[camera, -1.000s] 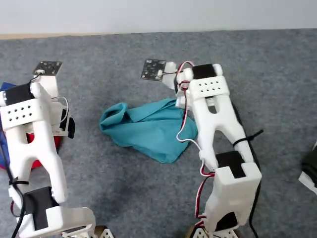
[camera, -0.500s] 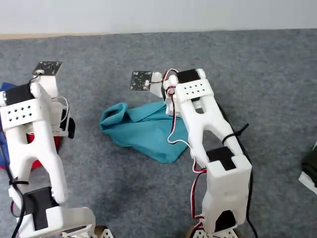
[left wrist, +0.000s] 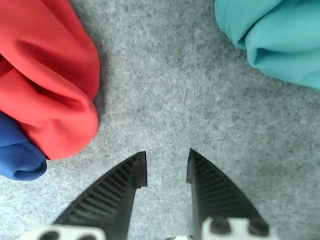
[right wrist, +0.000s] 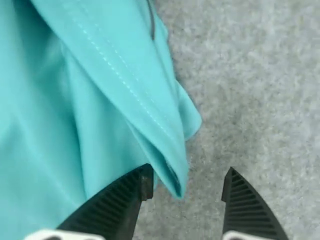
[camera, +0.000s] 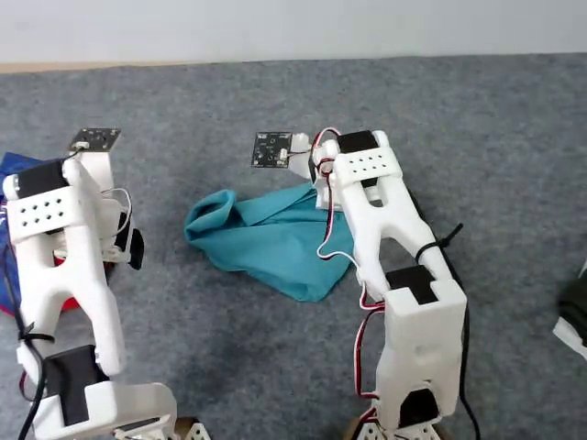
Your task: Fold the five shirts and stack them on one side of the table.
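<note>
A crumpled teal shirt (camera: 266, 238) lies in the middle of the grey carpet. My right gripper (right wrist: 186, 184) stands open over its far right edge, and a hemmed fold of the teal shirt (right wrist: 100, 100) hangs between the fingers. In the high view the right arm (camera: 367, 183) covers that corner. My left gripper (left wrist: 164, 167) is open over bare carpet, with a red shirt (left wrist: 47, 80) and a blue shirt (left wrist: 17, 160) to one side and the teal shirt's end (left wrist: 272, 37) to the other. The red shirt (camera: 64, 298) and blue shirt (camera: 11, 170) peek from under the left arm (camera: 55, 220).
A dark garment (camera: 576, 312) lies at the table's right edge. Bare grey carpet (camera: 514, 165) spreads behind and to the right of the right arm. A pale wall (camera: 275, 27) bounds the far side.
The right arm swung left over the teal shirt's right corner, then settled slightly right. The left arm shifted a little to the right. The shirt has not moved.
</note>
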You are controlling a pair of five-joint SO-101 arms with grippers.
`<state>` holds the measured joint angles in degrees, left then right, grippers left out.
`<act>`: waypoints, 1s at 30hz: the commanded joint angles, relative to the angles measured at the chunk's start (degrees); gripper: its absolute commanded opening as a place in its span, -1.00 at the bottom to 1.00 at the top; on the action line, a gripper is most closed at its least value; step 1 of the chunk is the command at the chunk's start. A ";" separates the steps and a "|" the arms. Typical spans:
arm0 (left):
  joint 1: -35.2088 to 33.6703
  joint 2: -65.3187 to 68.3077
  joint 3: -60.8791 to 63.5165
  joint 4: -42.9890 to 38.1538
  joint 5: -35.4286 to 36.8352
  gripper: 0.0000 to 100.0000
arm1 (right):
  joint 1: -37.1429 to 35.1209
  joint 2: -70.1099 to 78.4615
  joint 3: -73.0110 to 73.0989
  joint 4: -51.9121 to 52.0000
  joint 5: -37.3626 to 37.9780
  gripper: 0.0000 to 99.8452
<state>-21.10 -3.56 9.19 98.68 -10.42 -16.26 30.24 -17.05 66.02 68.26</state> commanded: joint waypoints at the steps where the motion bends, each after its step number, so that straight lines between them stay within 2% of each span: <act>1: -0.44 -1.93 -0.22 -1.14 0.53 -0.73 | 1.45 0.57 -2.99 -2.59 1.23 -0.55; 3: -0.35 -1.93 -0.22 -1.14 0.53 -0.73 | 1.54 1.01 -3.08 -3.12 1.23 -0.57; 9: -0.26 -1.93 -0.22 -1.14 0.53 -0.73 | 0.31 1.01 -3.08 -3.30 1.23 -0.82; 26: -0.35 -1.93 -0.13 -1.14 0.53 -0.73 | -1.98 2.95 -6.51 -3.38 1.23 -0.83; 30: -0.35 -1.93 -0.13 -1.14 0.53 -0.73 | -2.15 3.21 -6.51 -3.21 1.23 -0.96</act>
<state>-21.10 -3.56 9.19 98.24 -10.42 -17.76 34.02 -20.92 64.00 68.26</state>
